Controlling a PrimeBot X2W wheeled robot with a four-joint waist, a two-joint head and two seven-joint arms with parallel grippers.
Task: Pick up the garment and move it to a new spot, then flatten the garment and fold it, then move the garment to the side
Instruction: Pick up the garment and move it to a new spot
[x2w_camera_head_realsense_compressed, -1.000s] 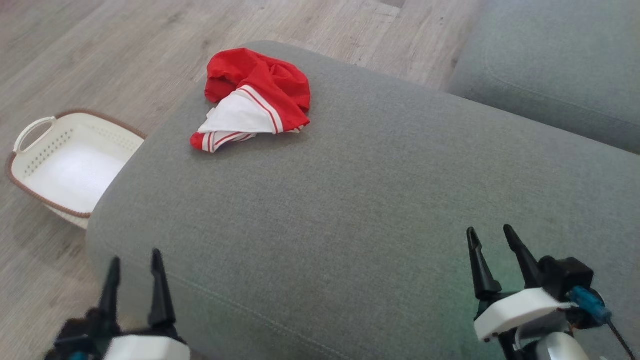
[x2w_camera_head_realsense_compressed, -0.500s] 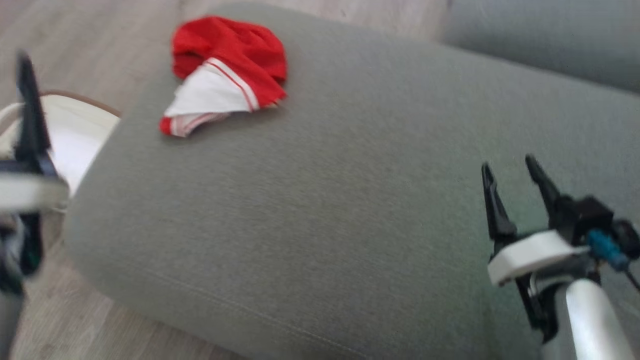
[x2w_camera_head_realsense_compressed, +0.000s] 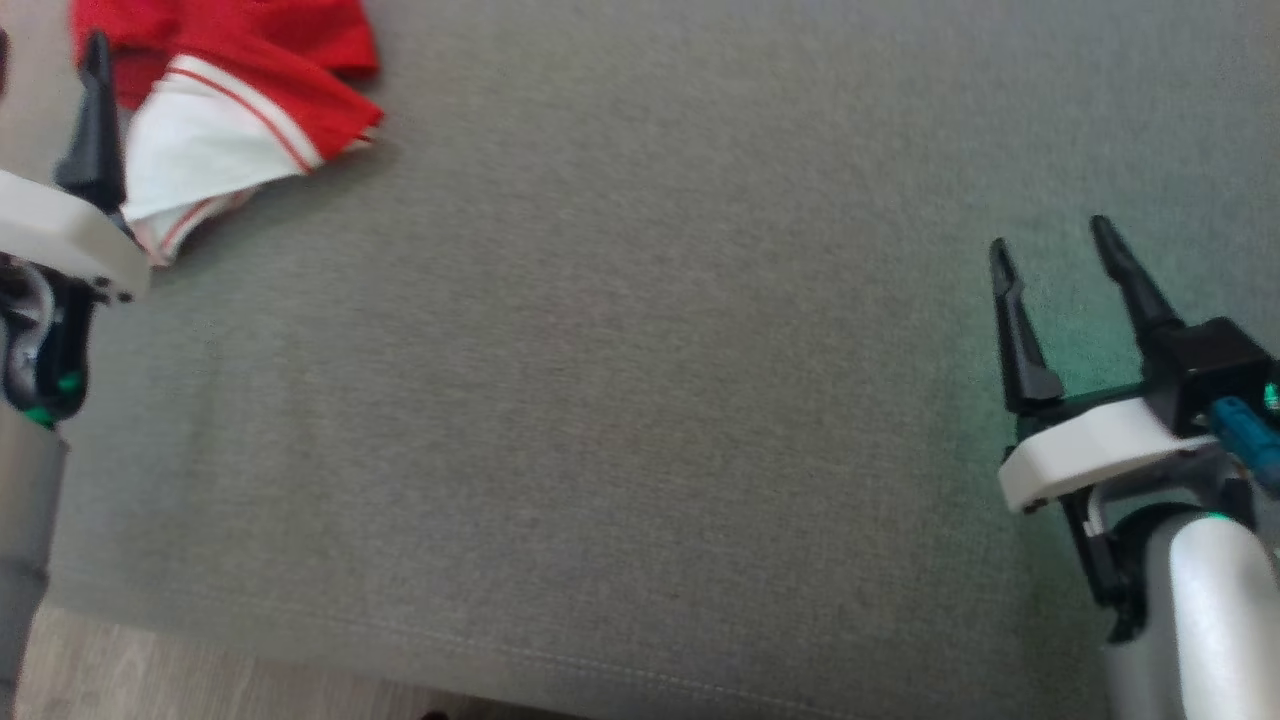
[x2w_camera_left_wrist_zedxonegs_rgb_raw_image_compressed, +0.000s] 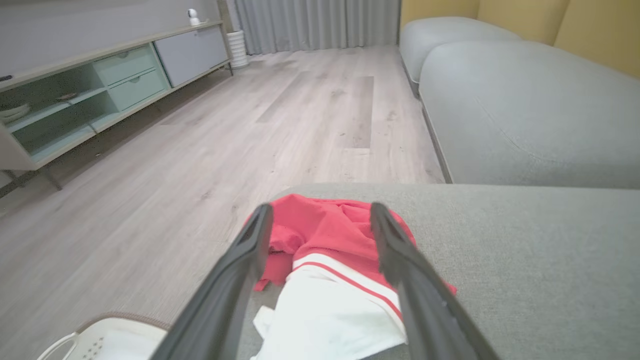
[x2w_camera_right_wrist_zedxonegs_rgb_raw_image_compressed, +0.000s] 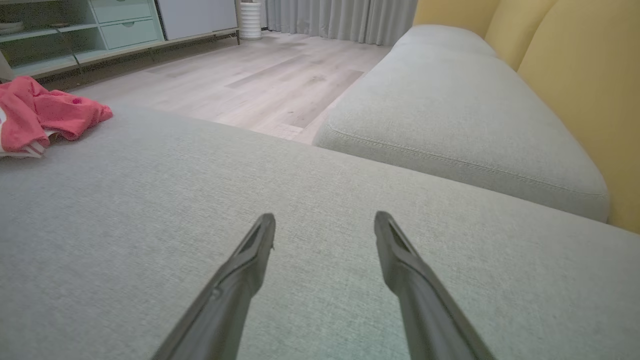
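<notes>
Crumpled red-and-white garment (x2w_camera_left_wrist_zedxonegs_rgb_raw_image_compressed: 325, 260), 11 o'clock on cushion (x2w_camera_head_realsense_compressed: 640, 400): left gripper (x2w_camera_left_wrist_zedxonegs_rgb_raw_image_compressed: 321, 209), wide, best pinches a raised fold; right gripper (x2w_camera_head_realsense_compressed: 1050, 235) wide, empty.

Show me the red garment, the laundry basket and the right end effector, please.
red garment (x2w_camera_left_wrist_zedxonegs_rgb_raw_image_compressed: 330, 305), left wrist view, on its white panel.
laundry basket (x2w_camera_left_wrist_zedxonegs_rgb_raw_image_compressed: 120, 317), left wrist view, on its brown rim.
right end effector (x2w_camera_head_realsense_compressed: 1049, 236), head view, midway between its fingertips.
</notes>
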